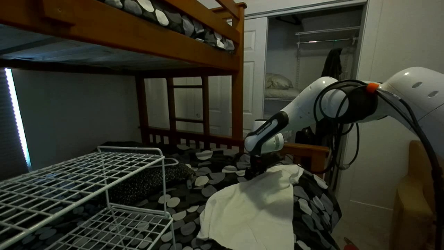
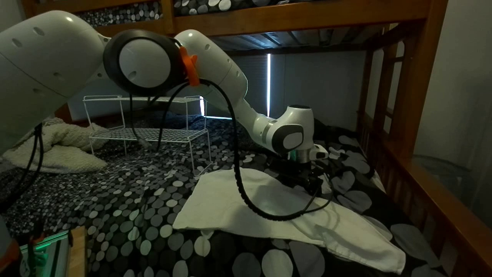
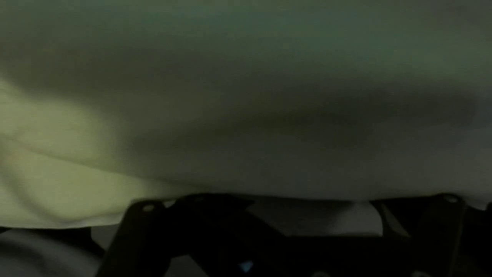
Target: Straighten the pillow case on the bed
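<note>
The cream-white pillow case point(image 1: 253, 211) lies spread and wrinkled on the dark pebble-print bedding of the brown wooden bunk bed point(image 1: 156, 41). In an exterior view the pillow case point(image 2: 230, 204) reaches toward the footboard, with folds and a narrow corner there. My gripper point(image 1: 252, 173) points down at the pillow case's edge, low over the bed; it also shows dark in an exterior view point(image 2: 313, 185). In the wrist view the pillow case point(image 3: 192, 115) fills most of the picture. Its edge crosses the fingertips point(image 3: 313, 211), which stand apart. Whether they touch the cloth is too dark to tell.
A white wire rack point(image 1: 104, 191) stands on the bed beside the pillow case. A dark speckled cushion point(image 1: 149, 182) lies behind it. A fluffy cream blanket point(image 2: 69, 142) is farther along the bed. The slatted footboard point(image 2: 446, 207) is close to the gripper. The upper bunk hangs overhead.
</note>
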